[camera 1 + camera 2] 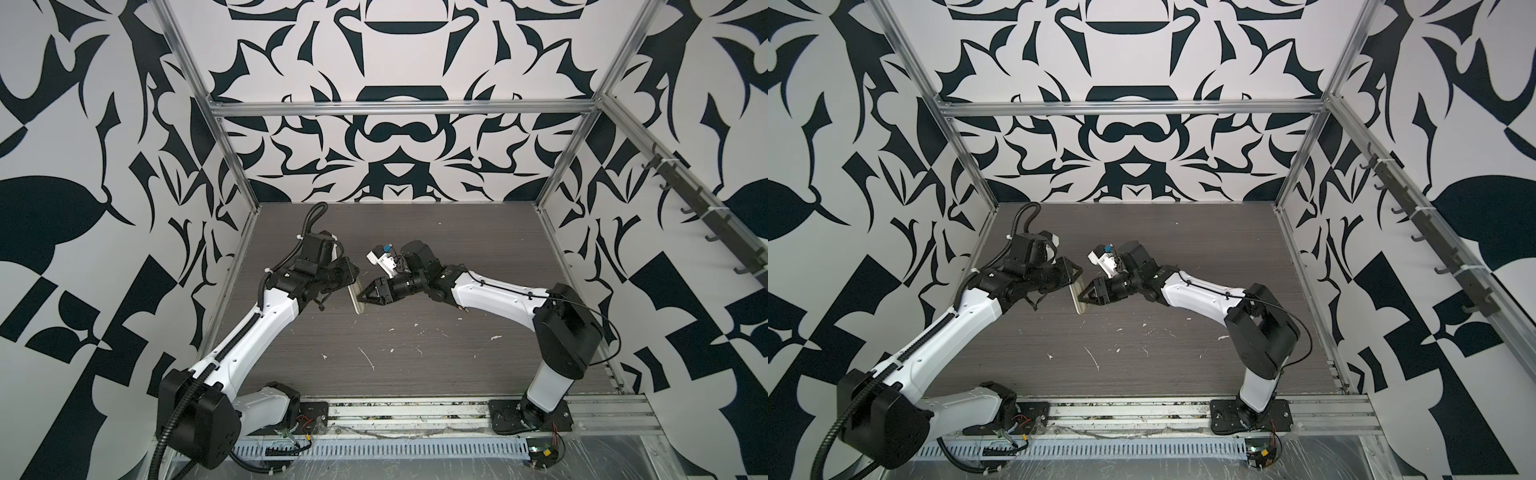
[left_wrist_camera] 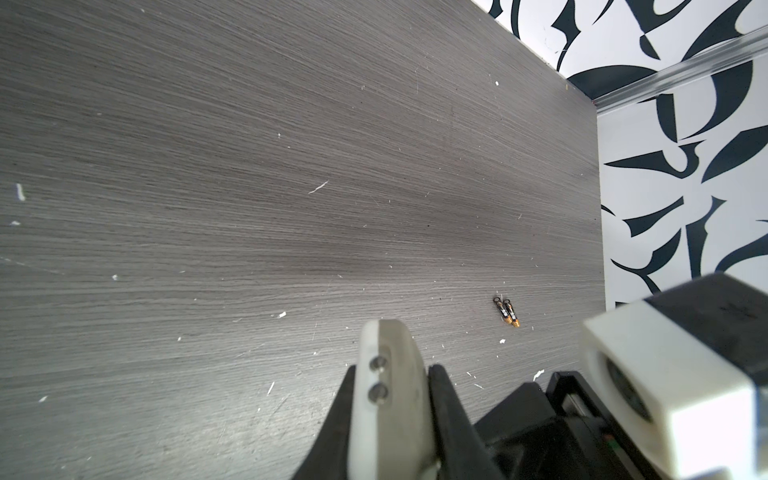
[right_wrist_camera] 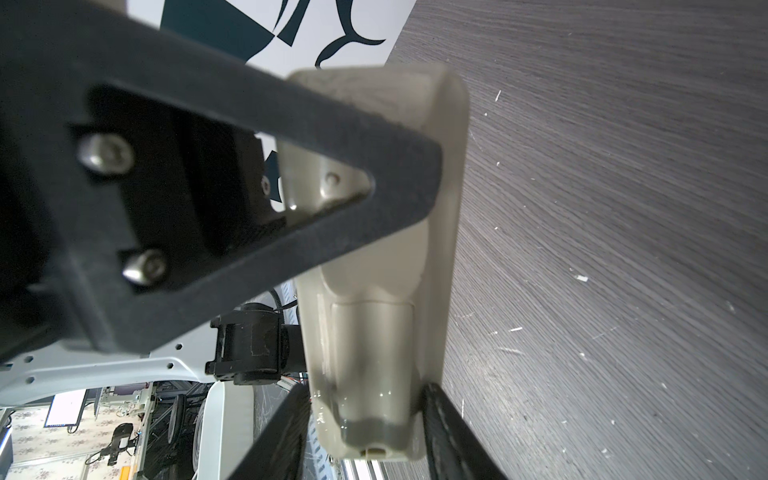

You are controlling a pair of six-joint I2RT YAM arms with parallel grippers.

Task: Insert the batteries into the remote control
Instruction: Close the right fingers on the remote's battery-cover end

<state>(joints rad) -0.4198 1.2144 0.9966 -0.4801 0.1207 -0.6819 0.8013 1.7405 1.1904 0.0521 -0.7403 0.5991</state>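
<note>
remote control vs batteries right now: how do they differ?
Hold: remote control is clamped in the left hand; batteries lie loose on the table.
Look: remote control is pale and long; batteries are dark, orange-tipped, far shorter.
Pose: remote control is turned on edge; batteries lie flat, side by side.
Shared: both slim and elongated.

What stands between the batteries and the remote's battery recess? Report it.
The back cover appears still closed over the recess of the remote control. The batteries lie in the open on the table, while the left gripper holds the remote on edge.
</note>
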